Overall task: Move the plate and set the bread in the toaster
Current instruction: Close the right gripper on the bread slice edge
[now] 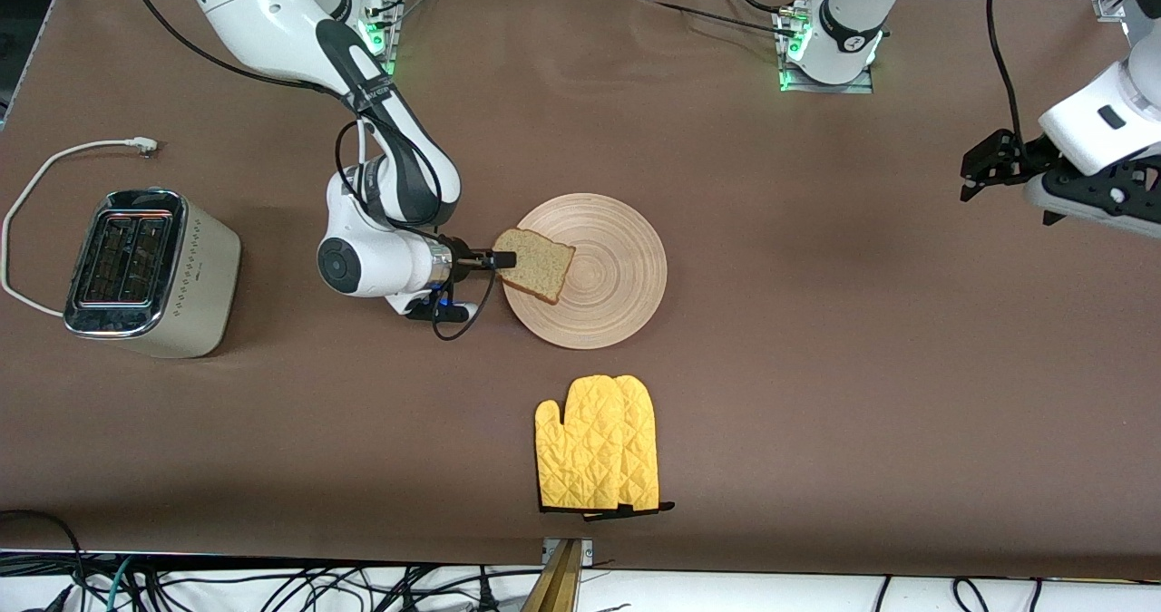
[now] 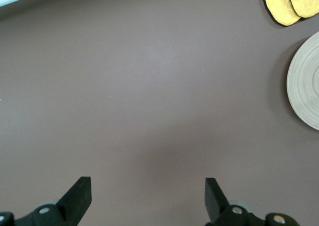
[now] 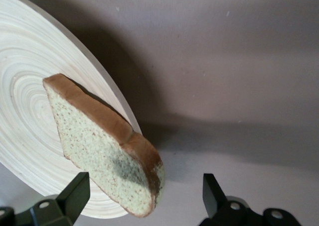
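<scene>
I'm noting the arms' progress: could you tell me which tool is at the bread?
The right tool, open at the bread on the plate; the left tool waits over bare table.

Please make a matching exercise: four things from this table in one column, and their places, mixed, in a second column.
Things:
1. bread
2. toaster
3. mitt
4. left gripper

Places:
A. at the right arm's end of the table
B. on the plate's edge
C. over bare table, open
D. nearer the front camera than the plate

Pairs: 1-B, 2-A, 3-D, 4-C
</scene>
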Motion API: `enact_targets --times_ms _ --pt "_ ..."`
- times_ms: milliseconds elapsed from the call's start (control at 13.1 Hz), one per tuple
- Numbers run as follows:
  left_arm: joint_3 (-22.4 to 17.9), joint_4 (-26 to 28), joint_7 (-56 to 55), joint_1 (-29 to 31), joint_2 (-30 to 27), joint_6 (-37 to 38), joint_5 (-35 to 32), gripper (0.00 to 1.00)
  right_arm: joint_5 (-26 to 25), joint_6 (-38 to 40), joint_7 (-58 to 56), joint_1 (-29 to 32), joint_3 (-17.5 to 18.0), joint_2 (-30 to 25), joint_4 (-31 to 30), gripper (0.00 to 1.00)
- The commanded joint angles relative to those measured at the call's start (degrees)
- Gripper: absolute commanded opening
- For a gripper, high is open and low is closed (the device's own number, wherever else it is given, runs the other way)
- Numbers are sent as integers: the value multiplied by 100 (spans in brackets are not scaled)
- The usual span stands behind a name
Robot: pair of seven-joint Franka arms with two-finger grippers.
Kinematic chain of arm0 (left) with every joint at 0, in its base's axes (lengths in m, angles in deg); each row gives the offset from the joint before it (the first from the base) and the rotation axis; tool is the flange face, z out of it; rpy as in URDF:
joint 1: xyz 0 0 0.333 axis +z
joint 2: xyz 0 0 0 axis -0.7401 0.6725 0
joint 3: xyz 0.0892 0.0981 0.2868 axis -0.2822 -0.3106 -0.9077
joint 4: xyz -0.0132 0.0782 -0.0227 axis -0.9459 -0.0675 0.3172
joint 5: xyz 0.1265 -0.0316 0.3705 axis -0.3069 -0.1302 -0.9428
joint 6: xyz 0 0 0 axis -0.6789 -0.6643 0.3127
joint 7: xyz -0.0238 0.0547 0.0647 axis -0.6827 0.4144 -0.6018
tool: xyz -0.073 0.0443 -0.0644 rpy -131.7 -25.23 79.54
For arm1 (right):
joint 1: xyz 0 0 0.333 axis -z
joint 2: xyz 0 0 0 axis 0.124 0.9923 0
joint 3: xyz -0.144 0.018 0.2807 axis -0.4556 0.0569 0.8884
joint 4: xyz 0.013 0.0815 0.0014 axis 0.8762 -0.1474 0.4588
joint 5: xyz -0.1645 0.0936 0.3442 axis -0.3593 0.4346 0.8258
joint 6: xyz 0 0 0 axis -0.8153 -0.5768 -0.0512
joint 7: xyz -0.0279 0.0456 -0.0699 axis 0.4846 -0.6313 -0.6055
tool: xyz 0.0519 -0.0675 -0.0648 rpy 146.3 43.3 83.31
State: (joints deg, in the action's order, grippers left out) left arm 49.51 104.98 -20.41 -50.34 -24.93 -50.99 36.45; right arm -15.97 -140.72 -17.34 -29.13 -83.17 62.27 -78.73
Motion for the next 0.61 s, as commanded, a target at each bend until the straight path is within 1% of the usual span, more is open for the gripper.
enact_targets --times_ms 0,153,230,306,383,536 --pt "64 24 -75 -38 3 -138 22 100 259 -87 -32 -5 -10 -136 -291 100" --pt "38 6 -75 -13 73 -138 101 100 381 -87 -50 -6 -10 -154 -397 100" --pt "-5 6 -92 66 56 -120 110 100 382 -87 -50 -5 -10 -137 -406 91" --pt "-6 -12 -66 319 47 -103 206 100 408 -79 -50 -14 -10 -119 -406 73" --pt "-6 -64 -23 374 39 -85 241 100 495 -70 -50 -14 -2 -119 -397 54" --pt "29 -205 415 366 47 -50 233 100 540 -26 2 -23 -2 -119 -353 24"
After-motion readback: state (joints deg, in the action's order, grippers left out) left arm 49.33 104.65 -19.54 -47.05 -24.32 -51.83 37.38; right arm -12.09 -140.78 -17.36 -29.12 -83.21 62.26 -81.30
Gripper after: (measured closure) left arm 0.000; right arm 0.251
